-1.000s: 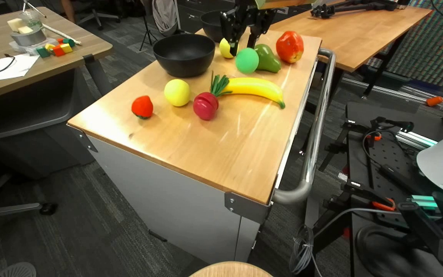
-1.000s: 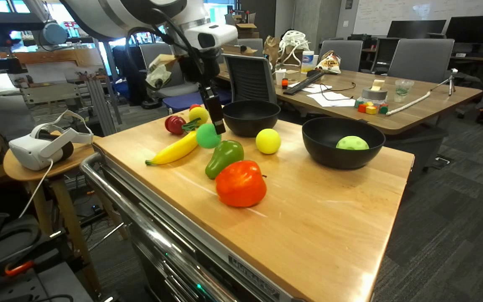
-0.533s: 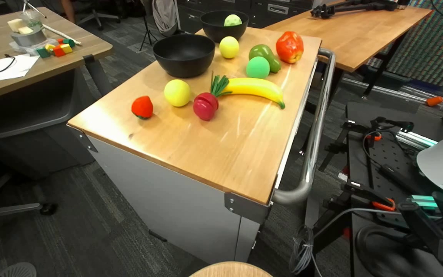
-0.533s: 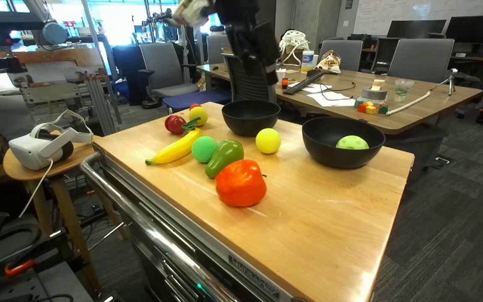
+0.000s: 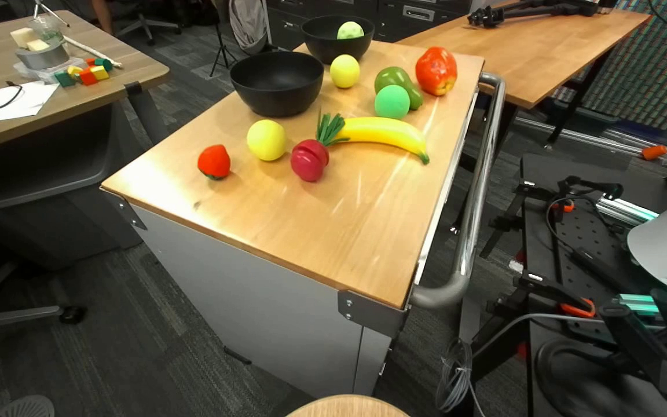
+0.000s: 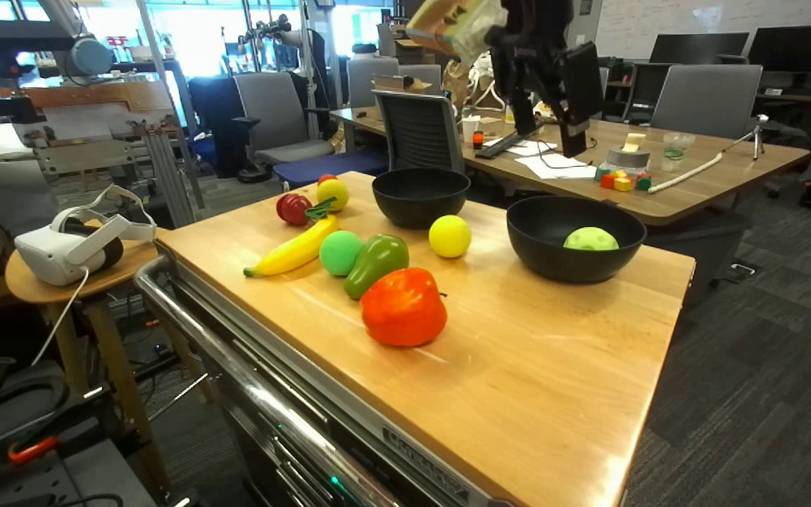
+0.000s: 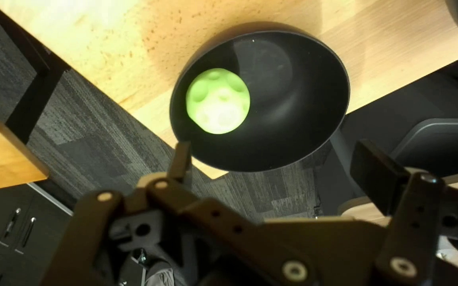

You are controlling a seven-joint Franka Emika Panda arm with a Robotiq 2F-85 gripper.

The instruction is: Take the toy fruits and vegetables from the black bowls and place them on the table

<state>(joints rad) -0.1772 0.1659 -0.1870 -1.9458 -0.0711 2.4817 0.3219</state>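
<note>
Inside one black bowl [image 7: 292, 127] sits a dimpled green ball [image 7: 218, 101].

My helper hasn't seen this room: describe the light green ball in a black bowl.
Find the wood table with the metal bar handle. Near one corner, a black bowl holds the light green ball. Dimples set it apart from the smooth-looking yellow balls and darker green ball outside.

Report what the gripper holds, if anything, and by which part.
Nothing is held: the gripper is open, and the dimpled green ball rests in a black bowl.
</note>
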